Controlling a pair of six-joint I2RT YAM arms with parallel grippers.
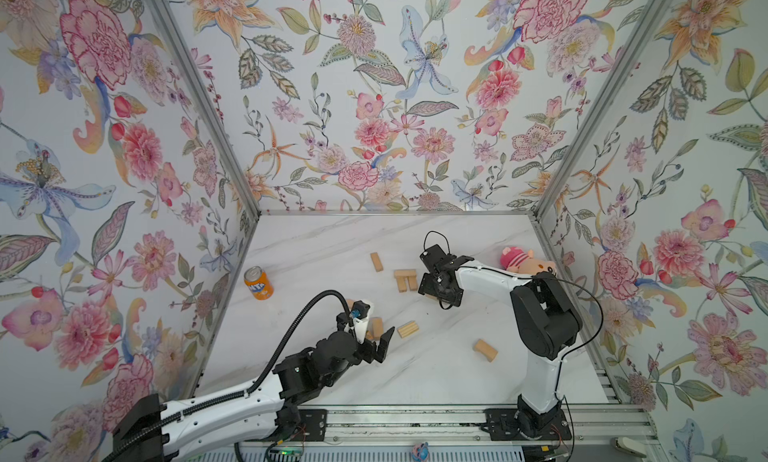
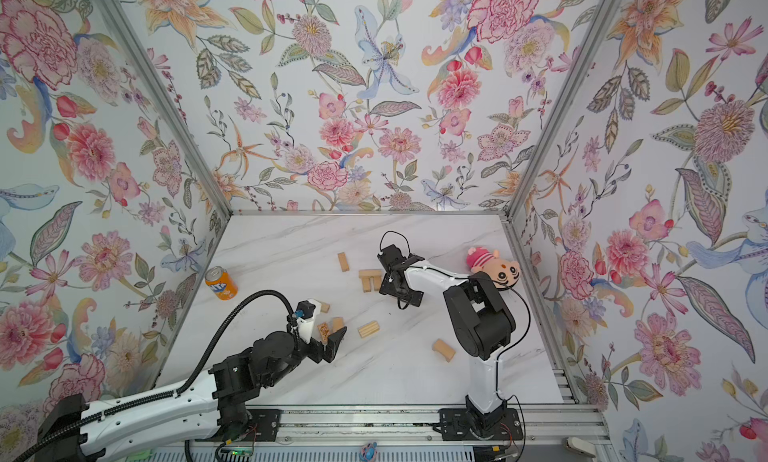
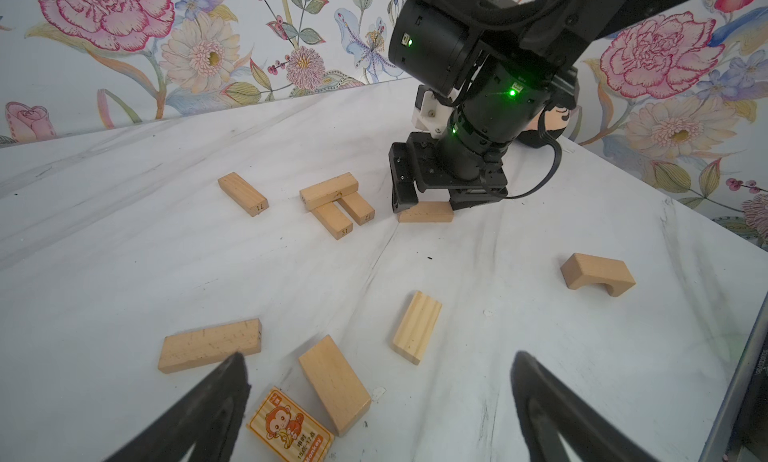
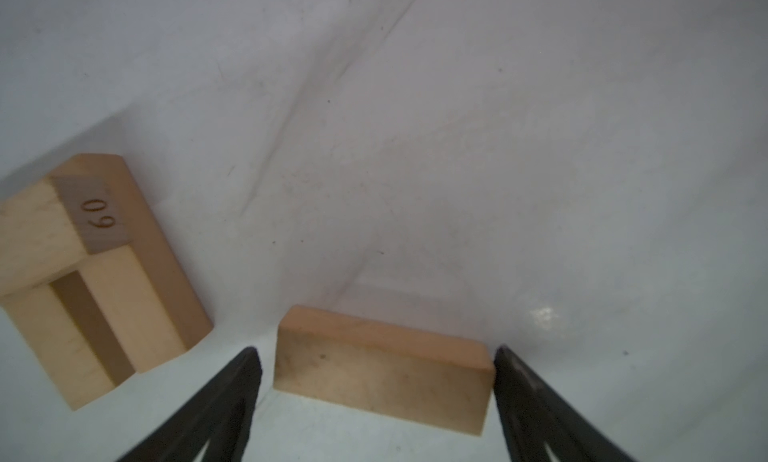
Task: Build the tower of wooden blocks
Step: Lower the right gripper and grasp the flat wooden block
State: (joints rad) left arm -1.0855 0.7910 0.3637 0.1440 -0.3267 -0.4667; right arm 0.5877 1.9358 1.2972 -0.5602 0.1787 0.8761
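Observation:
The tower is two pale wood blocks side by side with a third laid across them, also in the left wrist view. My right gripper stands open just right of it, its jaws straddling a flat block end to end; one finger touches an end, the other shows a small gap. My left gripper hangs open over the monkey-print block and a plain block. Loose on the table are a long block, a ridged block, a curved block and a far block.
An orange soda can stands at the left edge of the white marble table. A pink-hatted plush doll lies at the back right, behind the right arm. Floral walls close in three sides.

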